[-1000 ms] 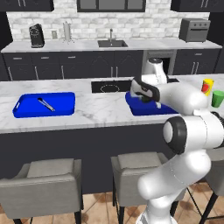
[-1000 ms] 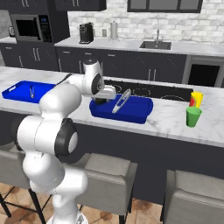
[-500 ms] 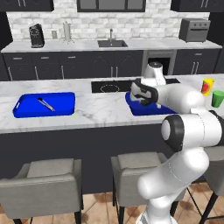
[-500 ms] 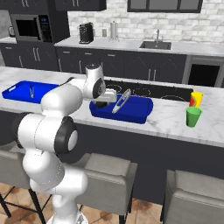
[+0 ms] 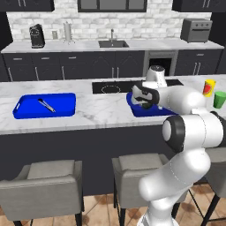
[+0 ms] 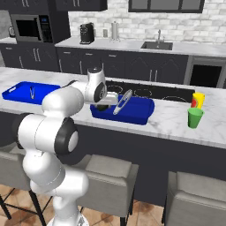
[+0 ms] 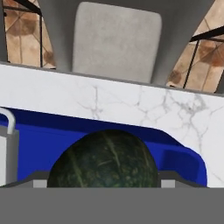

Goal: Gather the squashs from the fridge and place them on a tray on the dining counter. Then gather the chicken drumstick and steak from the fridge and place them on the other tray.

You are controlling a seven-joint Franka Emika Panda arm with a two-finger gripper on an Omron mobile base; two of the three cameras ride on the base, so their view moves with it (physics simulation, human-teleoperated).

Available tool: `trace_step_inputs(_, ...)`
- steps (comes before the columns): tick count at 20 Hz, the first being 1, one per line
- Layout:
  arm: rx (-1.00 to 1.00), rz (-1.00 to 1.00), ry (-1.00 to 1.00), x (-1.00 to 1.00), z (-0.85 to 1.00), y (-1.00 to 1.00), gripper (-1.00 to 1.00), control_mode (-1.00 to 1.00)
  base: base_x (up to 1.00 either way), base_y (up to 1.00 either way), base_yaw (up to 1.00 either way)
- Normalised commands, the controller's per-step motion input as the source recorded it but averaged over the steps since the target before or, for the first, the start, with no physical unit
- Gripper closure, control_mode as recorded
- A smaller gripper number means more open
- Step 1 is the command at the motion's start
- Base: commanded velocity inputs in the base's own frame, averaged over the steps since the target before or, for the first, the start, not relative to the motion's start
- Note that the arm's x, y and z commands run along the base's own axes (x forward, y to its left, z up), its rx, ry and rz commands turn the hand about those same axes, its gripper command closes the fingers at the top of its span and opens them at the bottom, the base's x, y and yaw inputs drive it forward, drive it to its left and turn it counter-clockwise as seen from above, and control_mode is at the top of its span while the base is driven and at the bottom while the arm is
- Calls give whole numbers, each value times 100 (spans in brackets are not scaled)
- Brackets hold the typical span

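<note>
Marble of the dining counter (image 5: 97, 112) is white with grey veins. Over it the gripper (image 5: 144, 102) has its jaws spread wide around a round, mottled dark green squash (image 7: 105, 159), low in a glossy blue tray (image 6: 137, 112). A long grey utensil (image 6: 122, 102) leans there too. The other tray (image 5: 26, 110) lies well apart.

The arm (image 5: 190, 132) is showing as a chain of smooth, rounded, glossy white shells, thick as pipes, widening toward the base. Dark grey, nearly black rings and round caps are sitting at its joints (image 6: 66, 137). The hand (image 5: 145, 98) is looking mostly white and light grey, mounted under a white wrist cap. No cables or markings are showing.
</note>
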Motion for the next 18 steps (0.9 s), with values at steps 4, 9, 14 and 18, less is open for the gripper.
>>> trace_step_inputs(4, 0, 2, 0, 0, -9, 0, -100, -100, 0, 0, 0)
trace_step_inputs(9, 0, 1, -3, -1, 1, 0, -100, -100, 0, 0, 0)
trace_step_inputs(14, 0, 1, -9, -15, 29, 13, -100, -100, 0, 0, 0)
trace_step_inputs(18, 0, 0, -8, -15, 40, 8, -100, -100, 0, 0, 0)
